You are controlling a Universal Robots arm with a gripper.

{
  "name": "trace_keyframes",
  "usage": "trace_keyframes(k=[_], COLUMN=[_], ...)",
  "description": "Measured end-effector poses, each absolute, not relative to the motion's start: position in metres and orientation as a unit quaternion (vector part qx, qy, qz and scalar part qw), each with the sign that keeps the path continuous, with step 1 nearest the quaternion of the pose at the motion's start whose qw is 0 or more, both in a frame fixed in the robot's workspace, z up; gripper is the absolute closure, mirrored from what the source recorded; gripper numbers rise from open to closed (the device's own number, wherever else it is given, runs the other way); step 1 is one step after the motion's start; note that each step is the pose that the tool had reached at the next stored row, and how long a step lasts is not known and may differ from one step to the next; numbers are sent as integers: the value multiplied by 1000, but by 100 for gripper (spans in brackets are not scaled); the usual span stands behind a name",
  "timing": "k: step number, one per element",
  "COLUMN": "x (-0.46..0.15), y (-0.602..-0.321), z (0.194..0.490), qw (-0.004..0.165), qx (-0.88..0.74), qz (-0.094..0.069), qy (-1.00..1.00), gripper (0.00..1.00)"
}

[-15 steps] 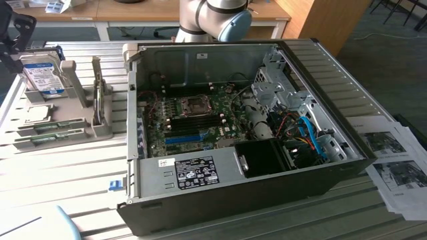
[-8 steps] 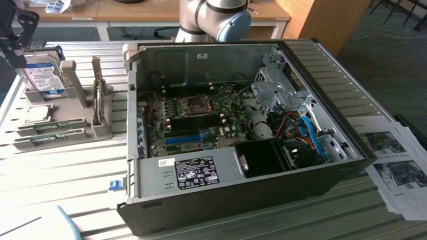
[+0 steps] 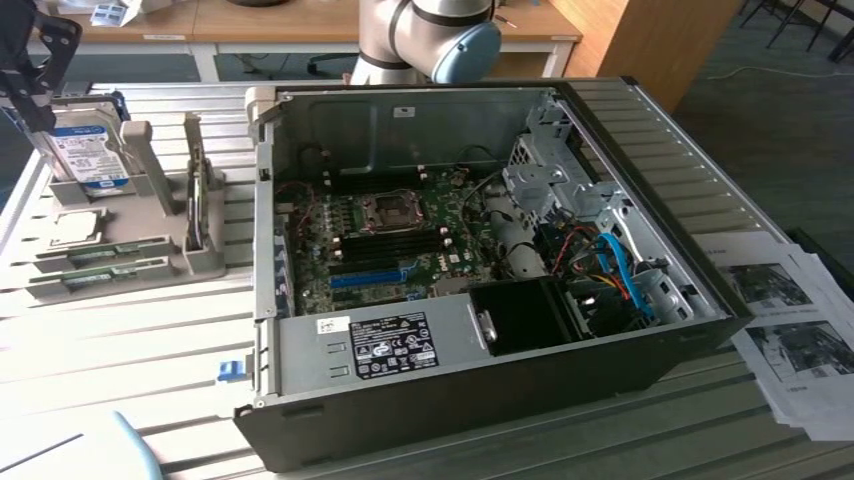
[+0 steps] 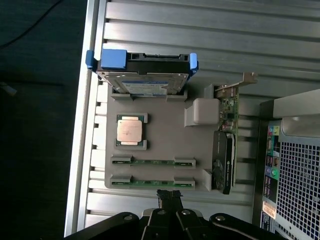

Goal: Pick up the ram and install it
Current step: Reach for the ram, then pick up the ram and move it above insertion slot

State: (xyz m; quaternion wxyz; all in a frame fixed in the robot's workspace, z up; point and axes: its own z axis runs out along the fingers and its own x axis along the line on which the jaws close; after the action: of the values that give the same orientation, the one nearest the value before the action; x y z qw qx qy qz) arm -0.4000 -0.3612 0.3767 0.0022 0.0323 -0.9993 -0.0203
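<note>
On the grey holder [image 4: 165, 142] lie two ram sticks [image 4: 152, 161] [image 4: 152, 182] — one processor [image 4: 129, 131].

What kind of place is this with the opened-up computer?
Probably a robotics lab or workshop: there is a robot arm, an open computer case on a slatted metal table, and a gray holder of computer parts.

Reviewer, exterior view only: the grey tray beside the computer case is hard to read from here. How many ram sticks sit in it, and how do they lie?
Observer: Two, on edge in parallel holders: the first ram stick next to the processor, the second ram stick along the rim of the tray.
Reviewer: Is the gripper holding either?
Observer: No. The gripper is apart from both, nearest the second ram stick.
</note>
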Motion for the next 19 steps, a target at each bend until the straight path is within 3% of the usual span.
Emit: trace_keyframes(k=[19], x=[-400], y=[-361], z=[377], qw=[3], qx=[61], qz=[-20], qy=[-998], gripper=[91])
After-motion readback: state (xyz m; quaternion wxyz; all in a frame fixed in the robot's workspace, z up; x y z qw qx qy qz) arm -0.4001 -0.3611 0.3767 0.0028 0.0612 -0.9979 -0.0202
